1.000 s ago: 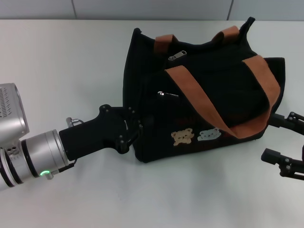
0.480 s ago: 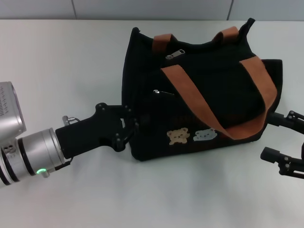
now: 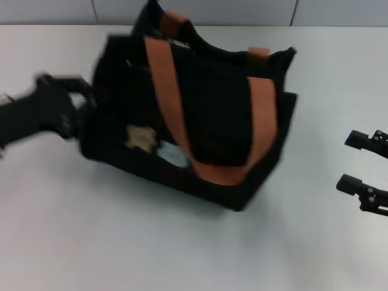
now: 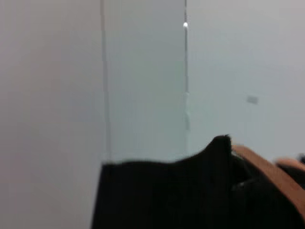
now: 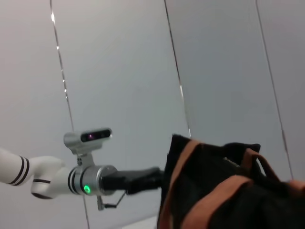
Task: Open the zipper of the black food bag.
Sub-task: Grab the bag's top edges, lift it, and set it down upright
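Note:
The black food bag lies blurred on the white table, its tan straps draped over the face that carries the bear patch. My left gripper grips the bag's left end, and the bag is moving with it. The zipper cannot be made out in the blur. In the left wrist view the bag fills the lower part of the frame. My right gripper stands open near the table's right edge, apart from the bag. In the right wrist view the bag appears with the left arm reaching to it.
The white table lies bare in front of the bag and between the bag and the right gripper. A grey panelled wall runs behind the table's far edge.
The left gripper has swung the bag quickly to the left and away, turning it, so both now appear blurred. A gap has opened between the bag and the still right gripper.

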Robot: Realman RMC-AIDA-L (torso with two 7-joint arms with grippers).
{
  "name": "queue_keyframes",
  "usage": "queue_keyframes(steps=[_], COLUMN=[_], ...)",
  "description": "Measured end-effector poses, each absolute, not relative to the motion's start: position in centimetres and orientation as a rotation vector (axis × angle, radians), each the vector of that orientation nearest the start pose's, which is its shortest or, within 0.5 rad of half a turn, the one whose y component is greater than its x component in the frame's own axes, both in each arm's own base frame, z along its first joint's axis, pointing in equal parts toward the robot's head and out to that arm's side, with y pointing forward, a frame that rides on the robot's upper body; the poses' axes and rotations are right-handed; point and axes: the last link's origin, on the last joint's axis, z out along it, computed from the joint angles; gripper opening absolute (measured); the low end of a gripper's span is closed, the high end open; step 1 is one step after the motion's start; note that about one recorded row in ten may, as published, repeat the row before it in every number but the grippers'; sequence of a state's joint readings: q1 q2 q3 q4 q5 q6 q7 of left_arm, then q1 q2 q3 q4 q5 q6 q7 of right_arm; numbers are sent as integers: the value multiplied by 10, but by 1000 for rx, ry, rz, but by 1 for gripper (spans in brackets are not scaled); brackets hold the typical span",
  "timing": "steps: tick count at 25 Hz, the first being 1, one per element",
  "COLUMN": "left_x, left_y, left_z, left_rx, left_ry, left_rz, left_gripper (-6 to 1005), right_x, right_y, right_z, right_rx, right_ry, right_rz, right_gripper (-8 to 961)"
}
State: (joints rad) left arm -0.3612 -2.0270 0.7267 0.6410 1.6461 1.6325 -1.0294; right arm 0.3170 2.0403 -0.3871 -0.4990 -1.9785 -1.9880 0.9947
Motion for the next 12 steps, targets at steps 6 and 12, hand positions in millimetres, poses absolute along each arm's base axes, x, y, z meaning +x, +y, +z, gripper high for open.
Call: queue_keyframes(steps=[6, 12], left_x=[-232, -196], left_y=[311, 310], left_z=[89, 63], left_rx=[-2530, -2690], left_ry=[19, 184], left_rz=[-943, -912], left_gripper=[98, 98], right_x=[302, 303], right_y=[230, 232], right_z=[31, 28], right_rx=[-2486, -2417], right_ry=[431, 475], right_rz=[1222, 1262], right_gripper=[819, 819])
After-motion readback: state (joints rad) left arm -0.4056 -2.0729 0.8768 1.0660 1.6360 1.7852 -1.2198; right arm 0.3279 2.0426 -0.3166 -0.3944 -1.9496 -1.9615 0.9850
